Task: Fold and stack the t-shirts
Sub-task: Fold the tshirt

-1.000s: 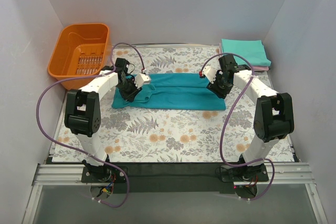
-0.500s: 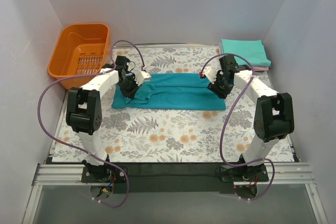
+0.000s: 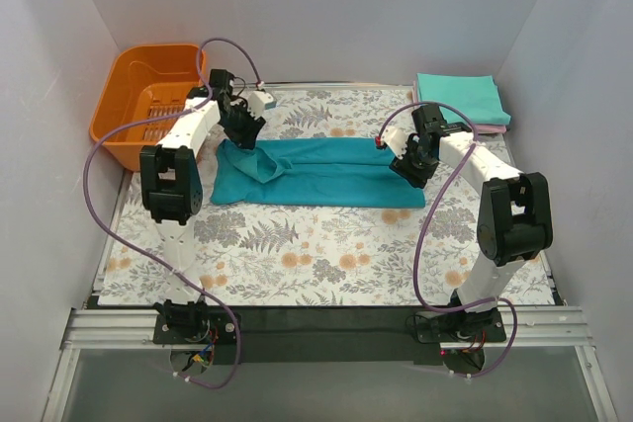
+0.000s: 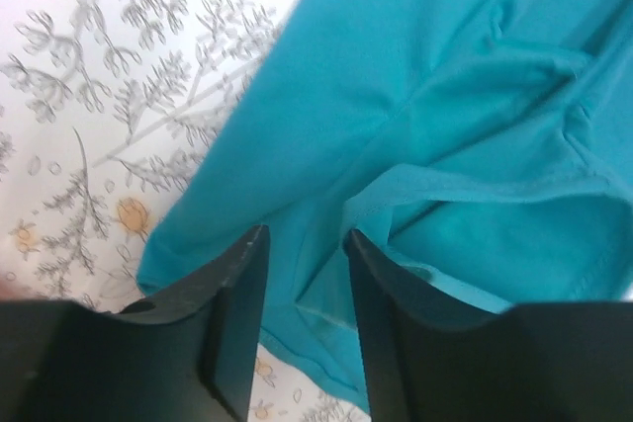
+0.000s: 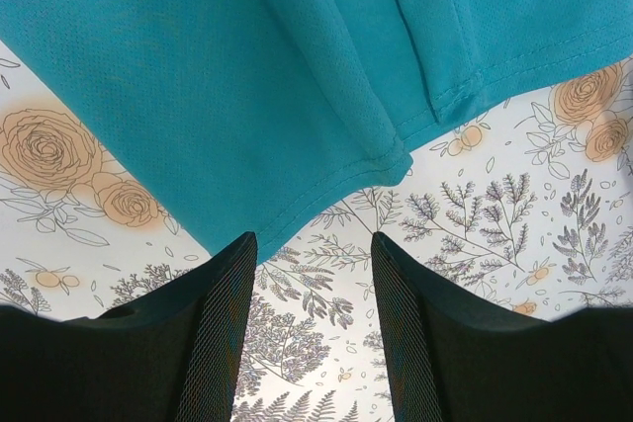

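The deep teal-blue t-shirt (image 3: 326, 173) lies as a long band across the middle of the floral mat, with its left end rumpled. My left gripper (image 3: 242, 131) hangs open over the shirt's far left corner. In the left wrist view (image 4: 305, 239) folds of the shirt (image 4: 445, 76) lie below the open jaws. My right gripper (image 3: 407, 169) is open at the shirt's right end. In the right wrist view (image 5: 315, 241) it is over bare mat, just short of the shirt's corner (image 5: 198, 66). The folded mint-teal shirt (image 3: 460, 99) lies on the pink one (image 3: 500, 128) at the back right.
An orange plastic basket (image 3: 148, 101) stands at the back left, close to my left arm. The floral mat (image 3: 326, 254) covers the table. White walls close in the back and both sides.
My left gripper has moved from over the shirt's left end back toward the far left corner, near the basket. The right arm has barely moved.
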Robot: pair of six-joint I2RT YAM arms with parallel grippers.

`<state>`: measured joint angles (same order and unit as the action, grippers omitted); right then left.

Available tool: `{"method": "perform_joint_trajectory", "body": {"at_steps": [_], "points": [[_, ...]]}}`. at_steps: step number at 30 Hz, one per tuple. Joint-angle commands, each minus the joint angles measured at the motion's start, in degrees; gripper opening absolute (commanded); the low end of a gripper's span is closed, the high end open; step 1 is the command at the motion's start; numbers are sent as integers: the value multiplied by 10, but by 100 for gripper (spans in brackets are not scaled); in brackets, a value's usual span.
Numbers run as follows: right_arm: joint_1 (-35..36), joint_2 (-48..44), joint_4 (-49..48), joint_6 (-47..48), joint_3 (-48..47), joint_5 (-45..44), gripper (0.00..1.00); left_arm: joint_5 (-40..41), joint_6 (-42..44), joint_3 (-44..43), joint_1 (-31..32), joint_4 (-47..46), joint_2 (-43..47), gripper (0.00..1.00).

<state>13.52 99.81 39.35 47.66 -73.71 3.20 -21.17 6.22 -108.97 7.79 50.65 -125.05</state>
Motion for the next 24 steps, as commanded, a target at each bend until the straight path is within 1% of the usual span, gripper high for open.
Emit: {"method": "perform_joint_trajectory", "body": {"at_steps": [1,3,4,5,7,8,11,12,15,21,24], "points": [[-2,-1,9,8,-24,8,49,-71,14,-11,-23,51,46,38],[-2,-1,9,7,-25,11,49,-93,36,9,-23,69,72,39],[-2,0,10,6,-27,12,49,-101,43,43,-23,72,101,44],[-2,1,11,6,-26,14,49,-116,49,59,-23,70,114,47],[-2,1,10,4,-27,15,49,-129,62,93,-23,74,141,47],[-2,1,11,4,-27,15,49,-135,83,133,-23,74,165,48],[-2,-1,12,4,-25,16,49,-127,100,204,-23,46,205,49],[-2,-1,12,4,-25,16,49,-119,126,237,-24,41,222,49],[-2,-3,12,4,-24,17,49,-115,153,283,-33,44,237,50],[-2,-6,14,-2,-23,16,49,-83,201,321,-49,15,245,50],[-2,-8,16,-4,-21,16,48,-88,242,326,-65,7,249,50]]}}
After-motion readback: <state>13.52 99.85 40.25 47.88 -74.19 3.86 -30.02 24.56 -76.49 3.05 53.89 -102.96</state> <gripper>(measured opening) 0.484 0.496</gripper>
